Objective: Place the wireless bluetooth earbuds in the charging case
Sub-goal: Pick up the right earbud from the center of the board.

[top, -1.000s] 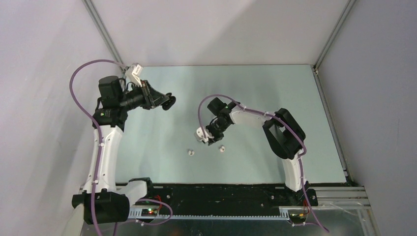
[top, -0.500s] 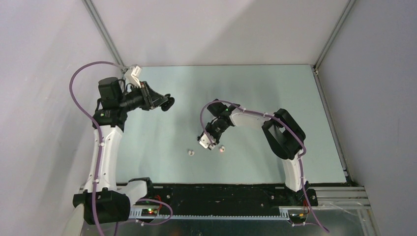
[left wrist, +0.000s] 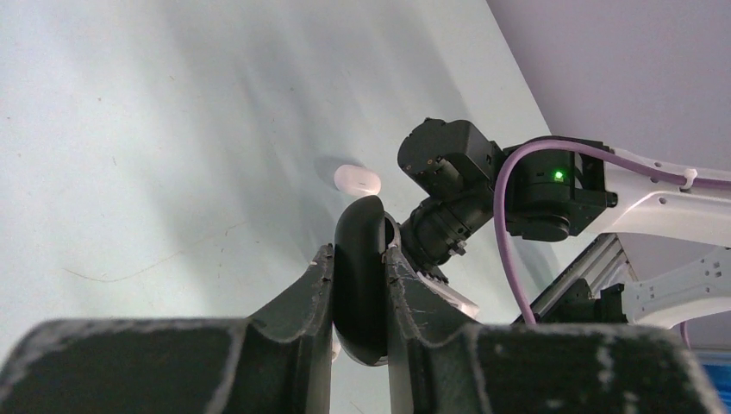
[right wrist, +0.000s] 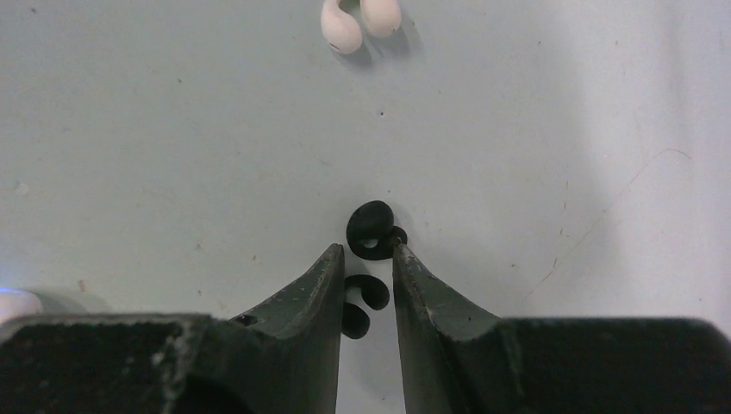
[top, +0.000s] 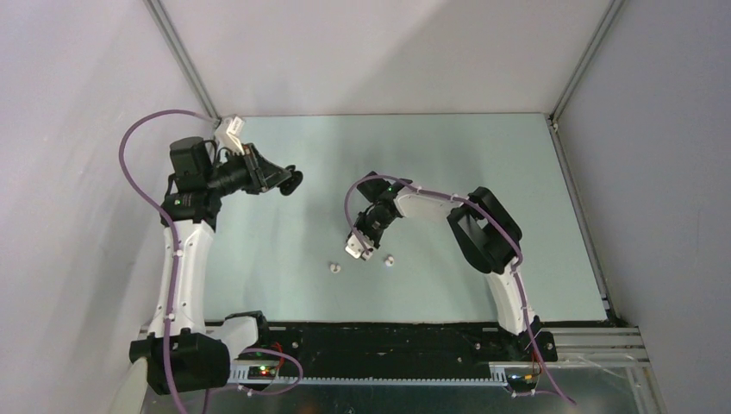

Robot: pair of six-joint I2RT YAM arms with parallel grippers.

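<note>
**Right jaws astride a black bud, left jaws clamped on the case**

The right gripper [right wrist: 368, 252] points down at the table [top: 483, 147] with its 2 fingers only a little apart. A black earbud [right wrist: 362, 304] lies in the narrow gap between them, close against the inner faces. The pictures show no firm pinch on it, and it rests on the table surface. A second black earbud [right wrist: 372, 228] lies on the table just past the fingertips, almost touching the first. Farther out along the same line, well apart from the black pair, a white earbud [right wrist: 355, 21] sits at the top edge of the wrist view.

From above, the right gripper [top: 362, 250] hides both black buds. 2 small white buds show on the table near it: one [top: 388, 260] just to its right and the other [top: 334, 267] a little to its left and nearer the arm bases.

The left gripper [left wrist: 358, 254] is held up off the table at the far left, well apart from the buds. Its fingers are closed tight on the black charging case [left wrist: 360, 293], which stands on edge between them, its rounded end sticking out past the fingertips. The case [top: 295, 180] also shows at that gripper's tip in the top view.
</note>
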